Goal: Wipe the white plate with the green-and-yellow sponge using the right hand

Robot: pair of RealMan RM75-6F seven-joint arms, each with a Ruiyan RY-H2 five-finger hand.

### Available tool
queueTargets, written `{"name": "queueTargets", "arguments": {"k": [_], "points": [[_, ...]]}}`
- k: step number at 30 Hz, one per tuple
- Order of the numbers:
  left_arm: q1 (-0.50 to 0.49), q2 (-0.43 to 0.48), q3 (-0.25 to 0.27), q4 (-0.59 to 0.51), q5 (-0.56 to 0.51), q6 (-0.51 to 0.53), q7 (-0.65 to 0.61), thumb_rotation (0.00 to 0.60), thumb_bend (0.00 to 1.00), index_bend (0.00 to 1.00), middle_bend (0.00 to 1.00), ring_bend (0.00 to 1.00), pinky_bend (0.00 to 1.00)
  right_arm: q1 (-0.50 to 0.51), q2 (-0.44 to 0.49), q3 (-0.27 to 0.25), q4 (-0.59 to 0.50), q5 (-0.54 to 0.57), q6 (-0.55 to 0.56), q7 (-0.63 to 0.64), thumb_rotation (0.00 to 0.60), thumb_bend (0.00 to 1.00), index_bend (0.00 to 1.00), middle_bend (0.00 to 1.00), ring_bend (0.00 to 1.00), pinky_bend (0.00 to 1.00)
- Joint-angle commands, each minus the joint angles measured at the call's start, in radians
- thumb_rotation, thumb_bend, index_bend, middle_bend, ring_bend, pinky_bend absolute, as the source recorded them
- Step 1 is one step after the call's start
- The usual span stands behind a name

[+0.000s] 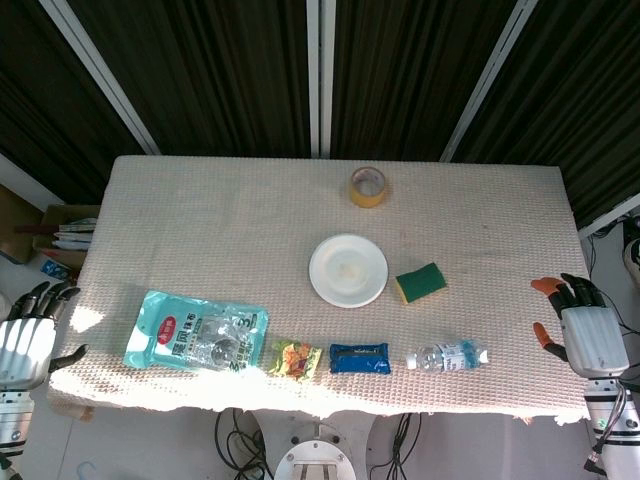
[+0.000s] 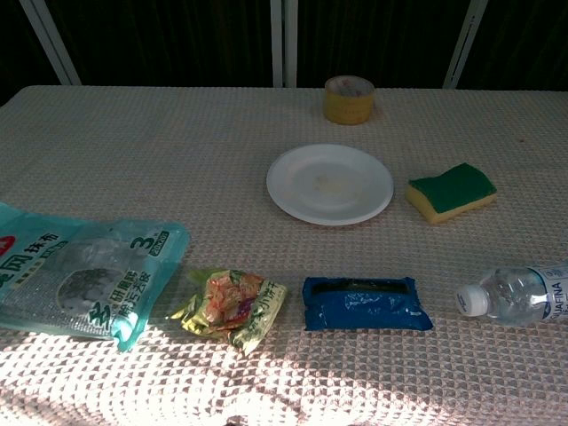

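The white plate point(image 1: 348, 270) point(image 2: 330, 184) lies near the middle of the table, with a faint smear at its centre. Just to its right lies the green-and-yellow sponge point(image 1: 421, 283) point(image 2: 451, 192), green side up. My right hand point(image 1: 578, 330) hangs beyond the table's right edge, fingers apart and holding nothing, well away from the sponge. My left hand point(image 1: 30, 335) sits off the left edge, also with spread fingers and nothing in it. Neither hand shows in the chest view.
A roll of yellow tape point(image 1: 368, 187) point(image 2: 349, 98) stands behind the plate. Along the front edge lie a teal pouch point(image 1: 196, 331) point(image 2: 75, 280), a small snack packet point(image 1: 296, 359) point(image 2: 232, 307), a blue packet point(image 1: 359, 358) point(image 2: 366, 303) and a water bottle point(image 1: 448, 355) point(image 2: 519, 295) on its side.
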Motion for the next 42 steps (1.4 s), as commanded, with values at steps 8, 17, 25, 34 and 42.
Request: {"name": "queueTargets", "arguments": {"k": [8,17,25,34,42], "points": [[-0.010,-0.010,-0.007,0.005,-0.010,-0.018,0.004,0.600,0.09,0.19,0.15,0.10,0.18,0.064,-0.019,0.003,0.018,-0.008,-0.088,-0.020,0.600,0.21,0.26,0.24,0.13,0.16],[-0.027,-0.012,-0.009,-0.001,-0.008,-0.044,0.011,0.600,0.09,0.19,0.15,0.10,0.18,0.256,-0.163,0.029,0.174,-0.015,-0.330,-0.055,0.600,0.21,0.29,0.19,0.02,0.10],[-0.026,-0.008,-0.004,-0.017,-0.036,-0.068,0.025,0.600,0.09,0.19,0.15,0.10,0.18,0.370,-0.338,0.024,0.396,-0.042,-0.420,0.003,0.600,0.20,0.36,0.18,0.00,0.02],[-0.042,-0.006,-0.004,-0.026,-0.056,-0.106,0.030,0.600,0.09,0.19,0.15,0.10,0.18,0.387,-0.405,0.011,0.517,-0.033,-0.410,0.066,0.600,0.20,0.25,0.14,0.00,0.01],[-0.045,-0.004,-0.006,-0.033,-0.054,-0.103,0.035,0.600,0.09,0.19,0.15,0.10,0.18,0.411,-0.428,0.009,0.559,-0.029,-0.413,0.105,0.600,0.20,0.17,0.14,0.00,0.01]]}}
